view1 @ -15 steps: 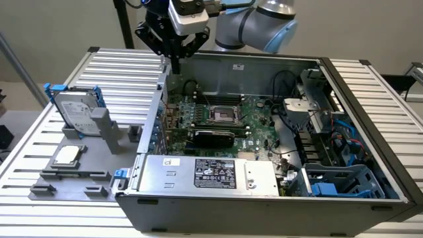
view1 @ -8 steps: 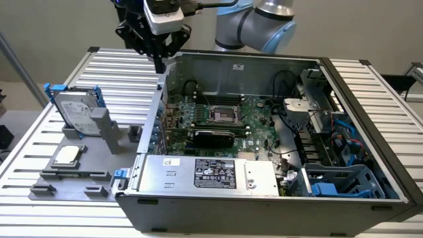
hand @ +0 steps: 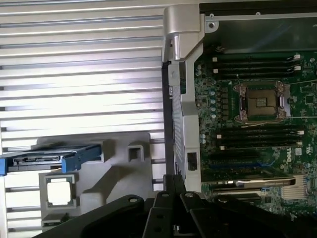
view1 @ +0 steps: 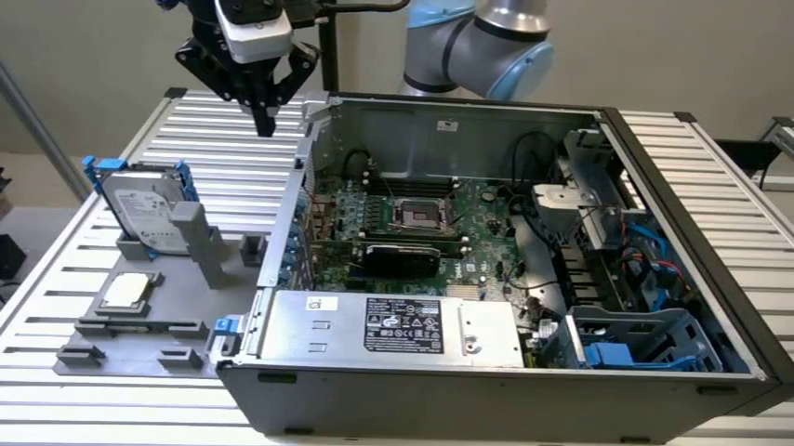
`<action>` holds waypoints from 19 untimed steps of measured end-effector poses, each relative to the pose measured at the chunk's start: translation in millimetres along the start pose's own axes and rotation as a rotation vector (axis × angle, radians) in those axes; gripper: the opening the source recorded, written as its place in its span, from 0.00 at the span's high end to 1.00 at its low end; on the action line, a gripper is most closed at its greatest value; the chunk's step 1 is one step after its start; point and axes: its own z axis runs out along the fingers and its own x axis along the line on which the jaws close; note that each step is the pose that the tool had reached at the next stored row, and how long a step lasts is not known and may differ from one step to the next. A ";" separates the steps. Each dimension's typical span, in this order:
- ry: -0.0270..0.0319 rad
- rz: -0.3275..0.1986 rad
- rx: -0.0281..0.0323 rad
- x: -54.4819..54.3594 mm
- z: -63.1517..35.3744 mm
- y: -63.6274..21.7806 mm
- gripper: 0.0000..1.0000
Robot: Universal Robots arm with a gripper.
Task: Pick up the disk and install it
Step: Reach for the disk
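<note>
Little is done yet, as you see: the gripper point(view1: 263, 121), fingers pressed together and empty, hangs well apart from the disk point(view1: 143, 209). The disk stands upright in its grey holder point(view1: 186, 302) beside the open computer case point(view1: 372, 404).

Blue-framed disk point(view1: 147, 212) stands on edge in grey holder point(view1: 211, 255)
Silver-grey face and white label tilted slightly back, at the exterior view's left, untouched.

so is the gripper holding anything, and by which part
Nothing. The gripper hangs empty, apart from the disk, which stands in the grey holder.
</note>
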 end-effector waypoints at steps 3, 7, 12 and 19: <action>0.0001 0.000 0.0000 13.5 -0.3 -0.5 0.89; 0.0000 0.000 0.0000 31.7 -0.6 -1.1 0.89; 0.0000 0.000 0.0001 54.7 -0.4 -1.1 0.89; 0.0000 0.000 0.0001 86.5 1.7 0.2 0.89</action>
